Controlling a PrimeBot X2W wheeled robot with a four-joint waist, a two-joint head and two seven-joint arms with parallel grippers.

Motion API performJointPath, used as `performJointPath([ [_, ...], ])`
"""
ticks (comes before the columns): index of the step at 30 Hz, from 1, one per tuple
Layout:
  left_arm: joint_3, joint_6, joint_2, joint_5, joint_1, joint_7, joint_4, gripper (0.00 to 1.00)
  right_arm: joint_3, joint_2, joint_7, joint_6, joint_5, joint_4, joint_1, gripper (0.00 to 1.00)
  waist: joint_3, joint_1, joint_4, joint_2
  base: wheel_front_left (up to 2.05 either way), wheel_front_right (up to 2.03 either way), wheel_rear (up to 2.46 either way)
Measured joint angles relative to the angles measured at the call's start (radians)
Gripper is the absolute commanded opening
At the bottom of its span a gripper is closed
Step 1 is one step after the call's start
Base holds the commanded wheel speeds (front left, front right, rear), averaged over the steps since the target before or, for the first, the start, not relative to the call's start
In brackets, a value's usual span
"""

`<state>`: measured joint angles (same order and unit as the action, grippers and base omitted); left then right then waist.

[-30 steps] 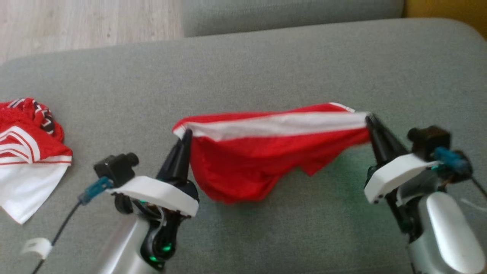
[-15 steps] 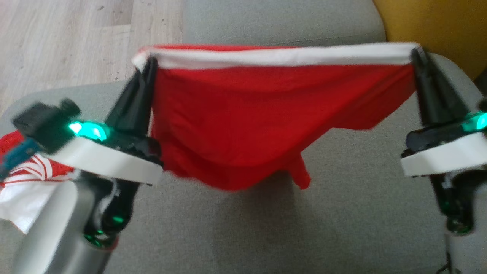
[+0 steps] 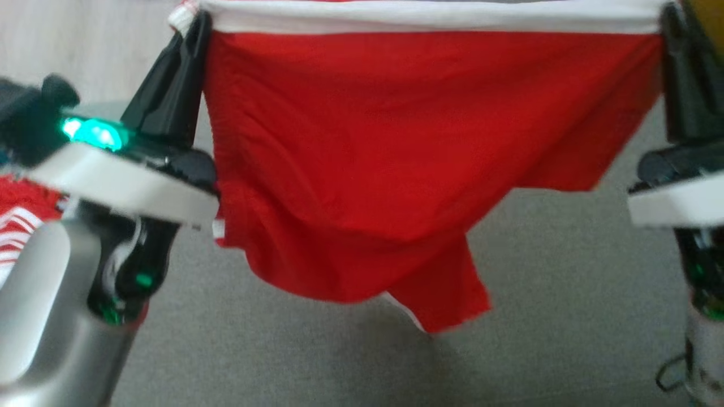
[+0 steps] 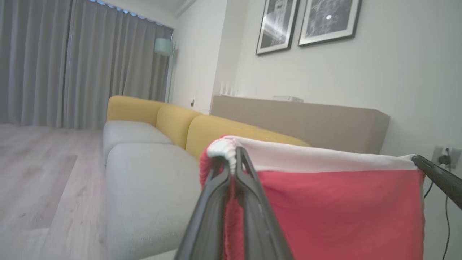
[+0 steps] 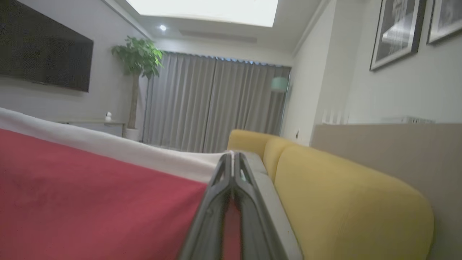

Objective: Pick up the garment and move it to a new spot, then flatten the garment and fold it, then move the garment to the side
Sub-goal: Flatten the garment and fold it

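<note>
The garment (image 3: 367, 152) is red shorts with a white waistband, hanging stretched in the air above the grey cushion (image 3: 565, 305). My left gripper (image 3: 198, 25) is shut on the waistband's left end, and my right gripper (image 3: 670, 17) is shut on its right end. The legs dangle below, their lowest corner just over the cushion. In the left wrist view the left gripper (image 4: 234, 153) pinches the bunched white band of the garment (image 4: 343, 213). The right wrist view shows the right gripper (image 5: 232, 156) closed on the edge of the garment (image 5: 90, 195).
A second red and white garment (image 3: 17, 220) lies on the cushion at the far left, behind my left arm. A yellow sofa back (image 5: 346, 187) runs along the wall. Wooden floor (image 4: 43, 173) lies beyond the cushion.
Both grippers have lifted the garment from near the cushion to high in the air, stretching the waistband wide. The head camera has also shifted.
</note>
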<state>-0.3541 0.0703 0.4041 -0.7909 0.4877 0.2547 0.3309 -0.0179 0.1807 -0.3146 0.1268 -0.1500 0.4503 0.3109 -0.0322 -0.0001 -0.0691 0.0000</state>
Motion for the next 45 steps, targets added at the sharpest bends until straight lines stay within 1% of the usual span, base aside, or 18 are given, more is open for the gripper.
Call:
performJointPath([
  [3,-0.014,-0.02,-0.007,0.0,0.07,0.012,-0.08,0.0,-0.025,0.004,0.006,0.0,-0.016,-0.12,0.075,0.0,-0.057,0.0003,-0.004,0.0,0.0,0.0,0.0],
  [5,-0.029,-0.042,-0.014,0.009,0.152,0.016,-0.148,0.0,-0.05,0.014,0.04,0.0,-0.017,-0.223,0.171,0.0,-0.102,0.0004,-0.008,0.0,0.0,0.0,0.0],
  [6,-0.031,-0.051,-0.024,0.013,0.2,0.015,-0.185,0.0,-0.058,0.018,0.063,0.0,-0.016,-0.281,0.231,0.0,-0.125,0.0004,-0.01,0.0,0.0,0.0,0.0],
  [7,-0.033,-0.071,-0.042,0.036,0.304,-0.001,-0.265,0.0,-0.068,0.018,0.121,0.0,-0.003,-0.394,0.363,0.0,-0.17,0.0006,-0.016,0.0,0.0,0.0,0.0],
  [10,-0.032,-0.104,-0.064,0.085,0.464,-0.06,-0.382,0.0,-0.073,0.013,0.215,0.0,0.048,-0.537,0.556,0.0,-0.232,0.0006,-0.026,0.0,0.0,0.0,0.0],
  [14,-0.017,-0.128,-0.108,0.127,0.63,-0.177,-0.509,0.0,-0.072,-0.033,0.33,0.0,0.118,-0.654,0.741,0.0,-0.291,0.0006,-0.043,-0.0001,0.0,0.0,0.0],
  [16,-0.008,-0.135,-0.127,0.131,0.678,-0.218,-0.558,0.0,-0.061,-0.056,0.369,0.0,0.133,-0.692,0.792,0.0,-0.313,0.0004,-0.052,0.0,0.0,0.0,0.0],
  [18,-0.008,-0.145,-0.14,0.132,0.694,-0.244,-0.591,0.0,-0.052,-0.072,0.398,0.0,0.138,-0.715,0.804,0.0,-0.334,0.0002,-0.058,0.0,0.0,0.0,0.0],
  [21,-0.035,-0.165,-0.144,0.132,0.666,-0.269,-0.631,0.0,-0.069,-0.077,0.423,0.0,0.138,-0.764,0.769,0.0,-0.362,0.0004,-0.062,-0.0001,0.0,0.0,0.0],
  [24,-0.057,-0.176,-0.144,0.129,0.567,-0.323,-0.656,0.0,-0.067,-0.09,0.457,0.0,0.138,-0.818,0.655,0.0,-0.374,0.0005,-0.063,-0.0001,0.0,0.0,0.0],
  [25,-0.057,-0.176,-0.144,0.129,0.567,-0.323,-0.656,0.0,-0.067,-0.09,0.457,0.0,0.138,-0.818,0.655,0.0,-0.374,0.0005,-0.063,-0.0001,0.0,0.0,0.0],
  [29,-0.076,-0.186,-0.149,0.109,0.4,-0.417,-0.656,0.0,0.014,-0.1,0.504,0.0,0.125,-0.868,0.456,0.0,-0.361,-0.0001,-0.052,0.0,0.0,0.0,0.0],
  [32,-0.092,-0.187,-0.15,0.095,0.299,-0.456,-0.64,0.0,0.03,-0.111,0.527,0.0,0.1,-0.87,0.343,0.0,-0.341,0.0001,-0.044,-0.0001,0.0,0.0,0.0],
  [33,-0.094,-0.194,-0.152,0.079,0.261,-0.463,-0.627,0.0,0.03,-0.115,0.528,0.0,0.092,-0.862,0.313,0.0,-0.331,0.0,-0.042,0.0,0.0,0.0,0.0],
  [36,-0.096,-0.194,-0.15,0.05,0.139,-0.481,-0.575,0.0,0.026,-0.118,0.542,0.0,0.068,-0.806,0.232,0.0,-0.299,0.0,-0.038,0.0,0.0,0.0,0.0],
  [41,-0.094,-0.192,-0.147,0.031,-0.052,-0.495,-0.473,0.0,0.015,-0.121,0.538,0.0,0.053,-0.668,0.075,0.0,-0.223,-0.0002,-0.036,0.0,0.0,0.0,0.0],
  [45,-0.096,-0.158,-0.131,0.036,-0.209,-0.503,-0.364,0.0,-0.001,-0.124,0.488,0.0,0.051,-0.524,-0.072,0.0,-0.152,-0.0002,-0.041,0.0,0.0,0.0,0.0],
])
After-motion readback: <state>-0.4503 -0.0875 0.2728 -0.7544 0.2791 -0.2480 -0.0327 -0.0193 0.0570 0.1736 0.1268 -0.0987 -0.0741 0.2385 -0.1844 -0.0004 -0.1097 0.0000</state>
